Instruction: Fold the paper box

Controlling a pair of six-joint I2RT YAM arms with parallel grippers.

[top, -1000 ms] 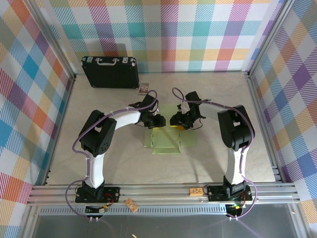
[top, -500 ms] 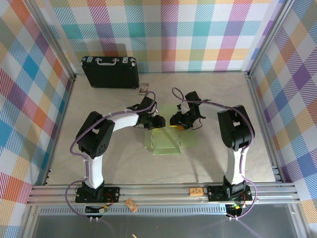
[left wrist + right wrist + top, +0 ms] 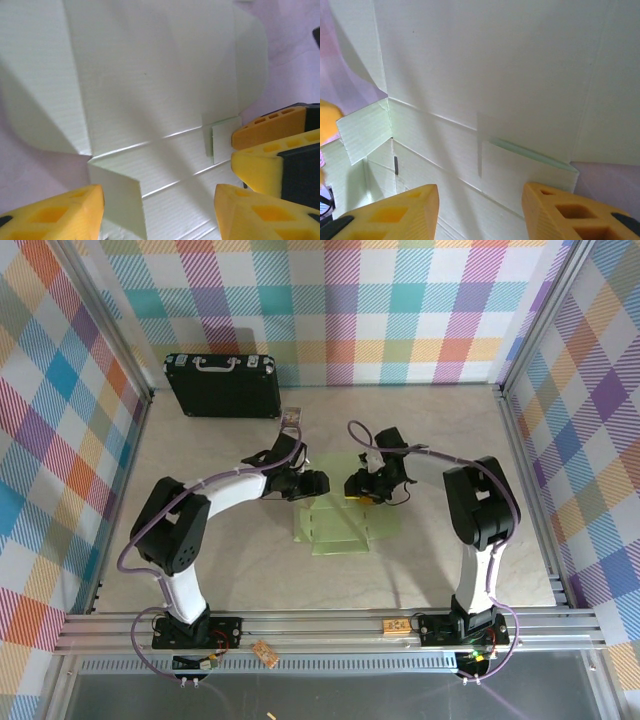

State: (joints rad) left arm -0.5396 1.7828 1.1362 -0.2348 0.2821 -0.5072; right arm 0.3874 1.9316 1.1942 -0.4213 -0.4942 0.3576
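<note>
The paper box (image 3: 340, 525) is pale green card, partly folded, lying mid-table with its far flaps flat. My left gripper (image 3: 310, 483) hovers over its far left corner and my right gripper (image 3: 357, 485) over its far right side, tips facing each other. In the left wrist view the left gripper (image 3: 157, 215) is open above the creased card (image 3: 150, 90), a small side flap (image 3: 117, 200) stands up by its left finger, and the right gripper's yellow fingers (image 3: 255, 167) show at the right. The right gripper (image 3: 480, 215) is open over the card (image 3: 495, 65), straddling a raised tab (image 3: 530, 165).
A black case (image 3: 222, 385) with a silver handle stands at the far left against the wall. A tiny picture card (image 3: 291, 417) lies just right of it. Aluminium rails (image 3: 320, 625) edge the table's near side, and checked walls enclose the other sides.
The left gripper's jaws have opened wider and it has risen a little and shifted slightly left, its elbow swinging out to the left. The right gripper has barely moved.
</note>
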